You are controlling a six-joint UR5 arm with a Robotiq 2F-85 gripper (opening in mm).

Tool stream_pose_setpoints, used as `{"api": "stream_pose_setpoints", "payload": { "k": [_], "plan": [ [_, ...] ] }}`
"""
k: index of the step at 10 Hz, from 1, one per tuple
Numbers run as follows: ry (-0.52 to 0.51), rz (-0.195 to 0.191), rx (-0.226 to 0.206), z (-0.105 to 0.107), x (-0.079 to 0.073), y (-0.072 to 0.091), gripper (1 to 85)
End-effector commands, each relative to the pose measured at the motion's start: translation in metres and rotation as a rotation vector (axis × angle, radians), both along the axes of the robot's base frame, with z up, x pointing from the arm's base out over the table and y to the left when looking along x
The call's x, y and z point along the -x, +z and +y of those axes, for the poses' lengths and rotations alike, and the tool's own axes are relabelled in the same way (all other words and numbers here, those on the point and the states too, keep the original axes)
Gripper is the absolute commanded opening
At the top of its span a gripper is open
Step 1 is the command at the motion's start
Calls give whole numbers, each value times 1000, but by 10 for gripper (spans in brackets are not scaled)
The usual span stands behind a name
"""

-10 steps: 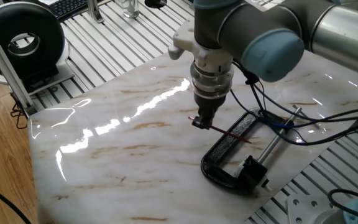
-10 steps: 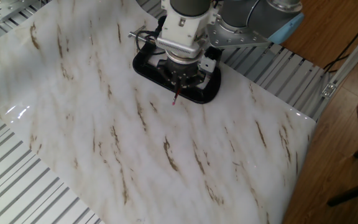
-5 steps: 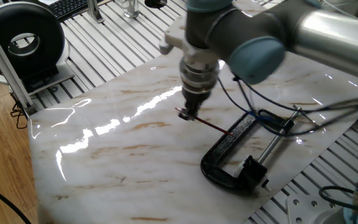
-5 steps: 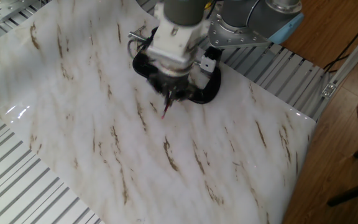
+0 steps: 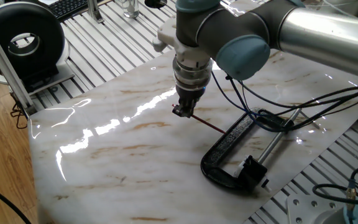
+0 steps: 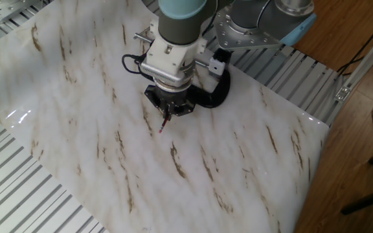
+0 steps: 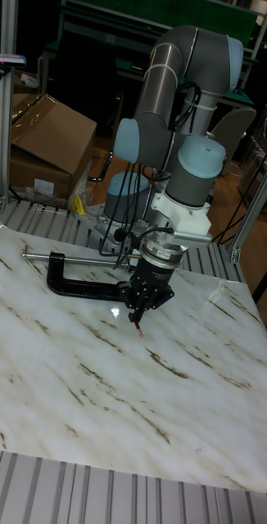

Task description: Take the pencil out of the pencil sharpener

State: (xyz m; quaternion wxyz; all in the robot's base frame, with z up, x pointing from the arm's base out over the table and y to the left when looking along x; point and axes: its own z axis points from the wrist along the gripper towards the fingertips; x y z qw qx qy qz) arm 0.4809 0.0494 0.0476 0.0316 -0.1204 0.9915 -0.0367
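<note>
My gripper (image 5: 181, 112) is shut on one end of the thin red pencil (image 5: 209, 124), which slants down to the right toward the black C-clamp (image 5: 227, 144). In the other fixed view only the pencil's short red end (image 6: 163, 127) shows under the gripper (image 6: 167, 116); the tall fixed view shows the same under the gripper (image 7: 141, 314), where the pencil (image 7: 139, 331) points at the marble. The pencil sharpener (image 5: 252, 168), a small black block with whitish edges, sits by the clamp's screw end, well apart from the pencil.
The marble board (image 5: 110, 162) lies on a slatted metal table. Blue and black cables (image 5: 278, 121) trail over the clamp's silver screw rod (image 5: 278, 134). A round black device (image 5: 23, 40) stands at the far left, a cardboard box (image 7: 43, 135) behind the table.
The gripper has moved away from the clamp across the marble, carrying the pencil with it. The pencil's far end has left the clamp's opening. Clamp and sharpener have stayed put.
</note>
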Motion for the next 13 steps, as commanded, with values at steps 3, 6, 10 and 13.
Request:
{"api": "stream_pose_setpoints", "payload": {
  "k": [3, 6, 10, 13],
  "plan": [
    [-103, -1, -32, 4, -2, -1, 10],
    [-60, -24, -62, 13, -8, 0, 10],
    [-31, -62, -62, 13, -19, 1, 10],
    [-34, 0, -41, 8, 13, 54, 10]
  ]
}}
